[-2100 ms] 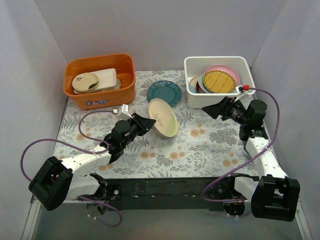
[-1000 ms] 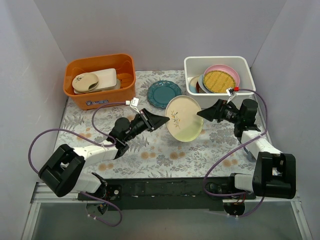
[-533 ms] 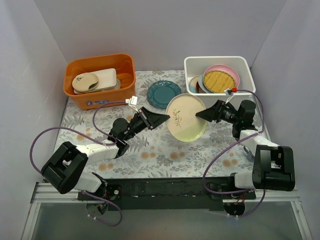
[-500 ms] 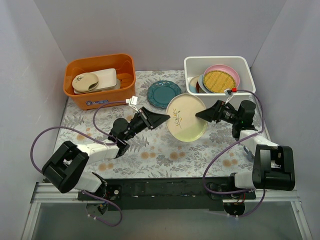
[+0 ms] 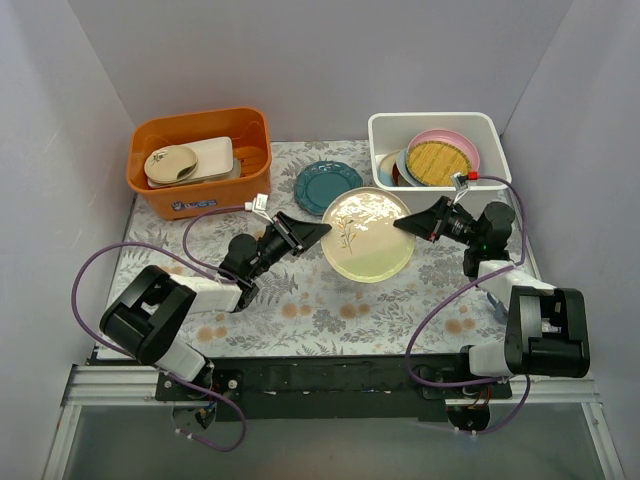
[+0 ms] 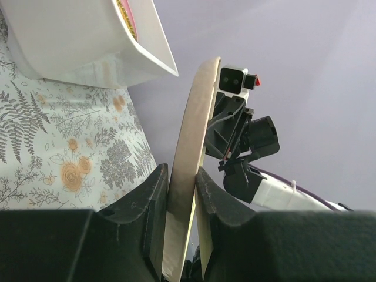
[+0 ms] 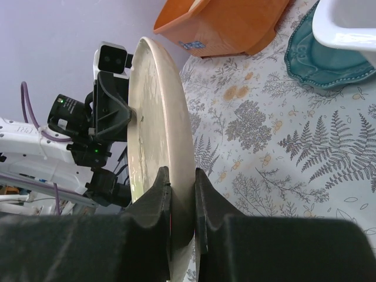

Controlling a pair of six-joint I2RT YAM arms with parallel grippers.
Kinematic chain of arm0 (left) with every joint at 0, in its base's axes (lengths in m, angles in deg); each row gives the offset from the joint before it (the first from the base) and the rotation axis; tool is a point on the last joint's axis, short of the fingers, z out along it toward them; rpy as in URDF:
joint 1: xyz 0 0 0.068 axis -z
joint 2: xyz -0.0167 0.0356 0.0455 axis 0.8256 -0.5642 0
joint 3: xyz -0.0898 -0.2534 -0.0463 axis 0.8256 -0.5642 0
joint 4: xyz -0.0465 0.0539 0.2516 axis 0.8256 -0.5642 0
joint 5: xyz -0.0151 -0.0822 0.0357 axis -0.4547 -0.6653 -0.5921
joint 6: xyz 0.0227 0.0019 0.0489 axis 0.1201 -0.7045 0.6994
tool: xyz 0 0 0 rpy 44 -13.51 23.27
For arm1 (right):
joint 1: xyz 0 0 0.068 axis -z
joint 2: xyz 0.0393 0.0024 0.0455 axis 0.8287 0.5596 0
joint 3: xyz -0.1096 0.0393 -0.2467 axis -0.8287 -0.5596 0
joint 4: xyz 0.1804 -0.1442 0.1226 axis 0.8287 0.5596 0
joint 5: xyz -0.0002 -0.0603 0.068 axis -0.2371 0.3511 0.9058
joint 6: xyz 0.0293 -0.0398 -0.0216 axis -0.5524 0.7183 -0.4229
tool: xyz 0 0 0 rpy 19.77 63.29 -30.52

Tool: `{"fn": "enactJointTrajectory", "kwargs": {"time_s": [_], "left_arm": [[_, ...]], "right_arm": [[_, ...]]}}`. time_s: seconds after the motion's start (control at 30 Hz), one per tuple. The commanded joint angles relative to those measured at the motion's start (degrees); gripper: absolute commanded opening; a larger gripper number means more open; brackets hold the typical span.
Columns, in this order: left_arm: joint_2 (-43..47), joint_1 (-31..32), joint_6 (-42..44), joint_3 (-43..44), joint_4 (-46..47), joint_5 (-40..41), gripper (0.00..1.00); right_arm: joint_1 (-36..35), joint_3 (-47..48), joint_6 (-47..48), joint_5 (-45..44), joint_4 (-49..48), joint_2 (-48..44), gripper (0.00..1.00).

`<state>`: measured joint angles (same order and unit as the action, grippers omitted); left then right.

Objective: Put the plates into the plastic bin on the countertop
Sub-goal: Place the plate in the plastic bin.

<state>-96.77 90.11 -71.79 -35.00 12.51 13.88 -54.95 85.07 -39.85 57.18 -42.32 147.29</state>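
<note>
A cream plate with a leaf sprig [image 5: 367, 237] hangs above the countertop [image 5: 330, 300], held from both sides. My left gripper [image 5: 320, 232] is shut on its left rim, and in the left wrist view the plate's edge [image 6: 197, 129] stands clamped in the left gripper [image 6: 182, 176]. My right gripper [image 5: 402, 226] is shut on the opposite rim, where the right gripper [image 7: 182, 176] pinches the plate [image 7: 158, 117]. A teal scalloped plate [image 5: 328, 186] lies flat on the countertop behind. The white plastic bin [image 5: 385, 130] at the back right holds a yellow textured plate [image 5: 437, 161], a pink plate [image 5: 452, 139] and others.
An orange tub [image 5: 200, 185] with cream dishes [image 5: 190, 160] stands at the back left. Grey walls close in the back and both sides. The bin's near wall [image 6: 88, 64] rises just beyond the held plate, and the teal plate [image 7: 329, 59] lies beside the bin.
The right gripper, open a moment ago, has shut on the cream plate's right rim. The plate has tipped flatter, its face more upward. The left gripper keeps its hold.
</note>
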Motion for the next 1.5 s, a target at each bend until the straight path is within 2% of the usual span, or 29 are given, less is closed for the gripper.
{"fn": "enactJointTrajectory", "kwargs": {"time_s": [0.0,0.33,0.6,0.67,0.7,0.77,0.87,0.9,0.93,1.0,1.03,1.13,1.27,1.47], "left_arm": [[3.35,2.37,-2.34,1.74,11.77,-3.09,0.0],[3.35,2.11,-1.91,1.12,11.07,-2.91,0.0],[5.55,1.93,0.11,0.51,4.57,-0.36,0.0],[6.25,1.93,0.99,0.51,2.29,0.26,0.06],[6.43,1.93,1.34,0.51,1.75,0.43,0.14],[6.69,1.93,1.96,0.77,0.09,0.61,0.18],[6.87,1.93,2.84,1.82,-2.2,0.26,0.35],[6.69,1.93,2.93,2.08,-2.73,0.26,0.41],[6.61,1.93,3.19,2.26,-3.17,0.08,0.53],[6.34,1.93,3.37,2.61,-3.7,-0.18,0.65],[6.25,1.93,3.54,2.61,-3.87,-0.18,0.74],[6.08,1.93,3.81,2.53,-4.75,0.43,0.89],[6.34,1.93,4.42,2.53,-6.24,0.69,0.98],[6.95,1.93,5.74,2.53,-9.94,2.19,0.98]], "right_arm": [[-2.77,-0.72,2.93,2.9,-5.67,0.45,0.01],[-2.86,-0.64,2.93,2.99,-5.76,0.36,0.01],[-2.78,-0.72,2.75,2.64,-5.41,-0.52,0.01],[-2.86,-0.81,2.75,2.55,-5.32,-0.69,0.01],[-2.86,-0.73,2.84,2.46,-5.23,-0.78,0.01],[-2.77,-0.81,2.84,2.29,-5.23,-0.96,0.01],[-2.86,-0.81,2.75,2.2,-5.32,-1.05,0.01],[-2.86,-0.9,2.84,2.29,-5.32,-1.05,0.01],[-2.78,-0.9,2.75,2.29,-5.32,-1.13,0.01],[-2.86,-0.81,2.66,2.29,-5.32,-1.31,0.01],[-2.86,-0.81,2.58,2.29,-5.32,-1.31,0.01],[-2.86,-0.99,2.49,2.37,-5.41,-1.49,0.01],[-2.86,-0.9,2.4,2.29,-5.41,-1.66,0.01],[-2.86,-0.9,2.22,2.11,-5.41,-1.84,0.01]]}}
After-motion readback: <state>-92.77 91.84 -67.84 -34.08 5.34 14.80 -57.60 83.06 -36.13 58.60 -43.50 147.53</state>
